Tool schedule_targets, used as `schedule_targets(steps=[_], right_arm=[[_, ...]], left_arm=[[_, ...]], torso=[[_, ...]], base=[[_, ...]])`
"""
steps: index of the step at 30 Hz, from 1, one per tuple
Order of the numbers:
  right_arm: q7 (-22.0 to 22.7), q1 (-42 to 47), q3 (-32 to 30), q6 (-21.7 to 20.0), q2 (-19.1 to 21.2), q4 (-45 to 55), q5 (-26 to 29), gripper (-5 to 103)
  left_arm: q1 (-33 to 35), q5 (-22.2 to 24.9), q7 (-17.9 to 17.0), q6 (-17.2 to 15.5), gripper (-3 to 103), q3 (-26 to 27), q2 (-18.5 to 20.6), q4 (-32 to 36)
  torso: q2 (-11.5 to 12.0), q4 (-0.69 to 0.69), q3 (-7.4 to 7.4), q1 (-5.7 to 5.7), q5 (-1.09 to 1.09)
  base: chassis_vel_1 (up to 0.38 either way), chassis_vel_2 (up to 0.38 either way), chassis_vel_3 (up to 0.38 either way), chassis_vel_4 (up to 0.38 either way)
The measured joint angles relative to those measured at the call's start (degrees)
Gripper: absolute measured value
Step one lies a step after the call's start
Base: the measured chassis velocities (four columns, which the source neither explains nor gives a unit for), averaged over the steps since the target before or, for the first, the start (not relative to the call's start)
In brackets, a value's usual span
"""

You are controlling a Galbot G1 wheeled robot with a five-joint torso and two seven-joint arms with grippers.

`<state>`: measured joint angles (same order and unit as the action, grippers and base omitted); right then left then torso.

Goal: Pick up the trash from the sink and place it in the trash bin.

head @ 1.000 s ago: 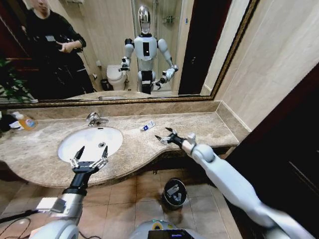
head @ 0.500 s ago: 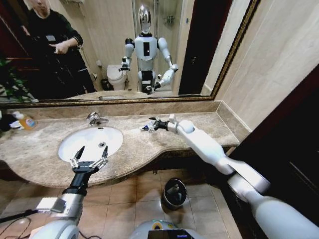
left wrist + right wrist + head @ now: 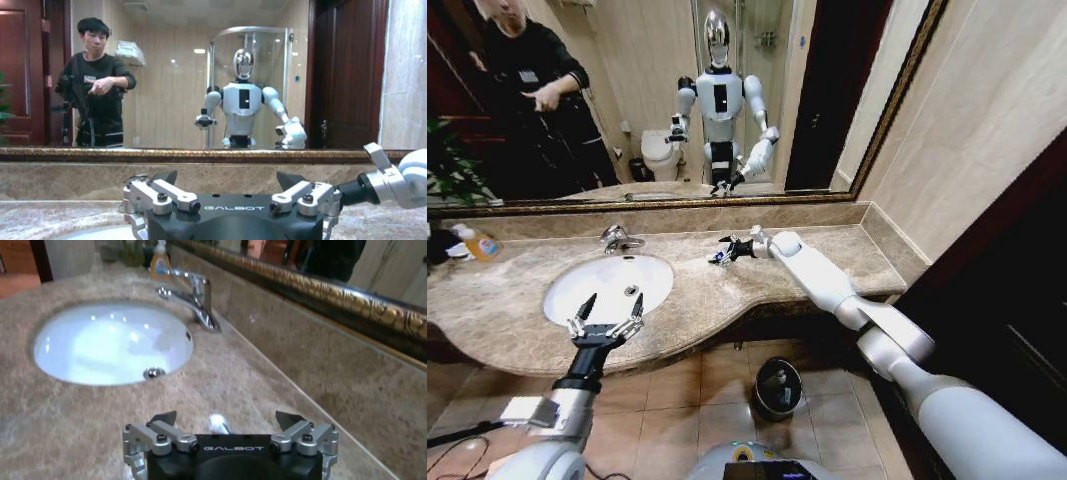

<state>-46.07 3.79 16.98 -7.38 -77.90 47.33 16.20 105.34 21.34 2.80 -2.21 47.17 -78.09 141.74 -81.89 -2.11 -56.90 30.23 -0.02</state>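
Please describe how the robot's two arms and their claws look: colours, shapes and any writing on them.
Both arms are smooth, rounded shells in white and light grey. The left claw and right claw have black bodies with silver metal linkages and dark pointed tips. The wrist views show white "GALBOT" lettering on each black body.

- The trash, a small white tube [image 3: 720,257] with a blue mark, lies flat on the marble surface [image 3: 827,262] beside the sink.
- The sink [image 3: 577,290], a white oval basin with a chrome drain, sits in the surface.
- The trash bin [image 3: 778,388], round and black, stands upright on the floor with white pieces inside.
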Motion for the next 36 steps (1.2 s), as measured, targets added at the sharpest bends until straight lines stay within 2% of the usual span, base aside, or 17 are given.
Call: schedule_targets(steps=[4,8,18,21,23,26,27,28,29,30,32,35,36], right_arm=[[-1.1,-0.8,1.6,-1.4,0.4,-0.7,-1.1,93],[-1.2,-1.2,2.9,-3.0,0.5,-0.7,-1.4,93],[0.5,-2.0,3.3,-3.2,-1.4,-0.9,-1.0,91],[1.0,-2.8,4.1,-3.1,-2.7,-2.0,-1.2,82],[1.2,-3.0,4.3,-3.1,-3.1,-2.6,-1.3,82],[0.8,-3.4,4.1,-2.5,-4.1,-4.8,-3.4,70],[0.8,-3.4,4.1,-2.5,-4.1,-4.8,-3.4,70],[0.3,-3.6,3.9,-2.0,-4.1,-5.5,-4.3,63],[0.0,-3.7,3.9,-1.7,-4.1,-5.8,-4.9,63],[-0.6,-4.0,3.9,-1.0,-3.9,-6.6,-5.8,74],[-0.9,-4.2,3.9,-0.7,-3.8,-6.9,-6.0,74],[-1.4,-4.7,4.1,-0.4,-3.6,-7.1,-7.1,62],[-1.4,-4.7,4.1,-0.4,-3.6,-7.1,-7.1,62]], left_arm=[[0.0,0.0,0.0,0.0,100,0.0,0.0,0.0],[0.0,0.0,0.0,0.0,100,0.0,0.0,0.0],[0.0,0.0,0.0,0.0,100,0.0,0.0,0.0],[0.0,0.0,0.0,0.0,100,0.0,0.0,0.0],[0.0,0.0,0.0,0.0,100,0.0,0.0,0.0],[0.0,0.0,0.0,0.0,100,0.0,0.0,0.0],[0.0,0.0,0.0,0.0,100,0.0,0.0,0.0],[0.0,0.0,0.0,0.0,100,0.0,0.0,0.0],[0.0,0.0,0.0,0.0,100,0.0,0.0,0.0],[0.0,0.0,0.0,0.0,100,0.0,0.0,0.0],[0.0,0.0,0.0,0.0,100,0.0,0.0,0.0],[0.0,0.0,0.0,0.0,100,0.0,0.0,0.0],[0.0,0.0,0.0,0.0,100,0.0,0.0,0.0]], torso=[[0.0,0.01,0.00,0.00,0.01],[0.0,0.01,0.00,0.00,0.02],[0.0,0.01,0.00,0.00,0.01],[0.0,0.01,0.00,0.00,0.01],[0.0,0.00,0.00,0.00,0.02],[0.0,-0.01,0.00,0.00,0.01],[0.0,-0.01,0.00,0.00,0.01],[0.0,-0.01,0.00,0.00,0.01],[0.0,0.00,0.00,0.00,0.01],[0.0,0.01,0.00,0.00,0.02],[0.0,0.01,0.00,0.00,0.02],[0.0,0.01,0.00,0.00,0.02],[0.0,0.01,0.00,0.00,0.02]], base=[[0.000,0.000,0.000,0.000],[0.000,0.000,0.000,0.000],[0.000,0.000,0.000,0.000],[0.000,0.000,0.000,0.000],[0.000,0.000,0.000,0.000],[0.000,0.000,0.000,0.000],[0.000,0.000,0.000,0.000],[0.000,0.000,0.000,0.000],[0.000,0.000,0.000,0.000],[0.000,0.000,0.000,0.000],[0.000,0.000,0.000,0.000],[0.000,0.000,0.000,0.000],[0.000,0.000,0.000,0.000]])
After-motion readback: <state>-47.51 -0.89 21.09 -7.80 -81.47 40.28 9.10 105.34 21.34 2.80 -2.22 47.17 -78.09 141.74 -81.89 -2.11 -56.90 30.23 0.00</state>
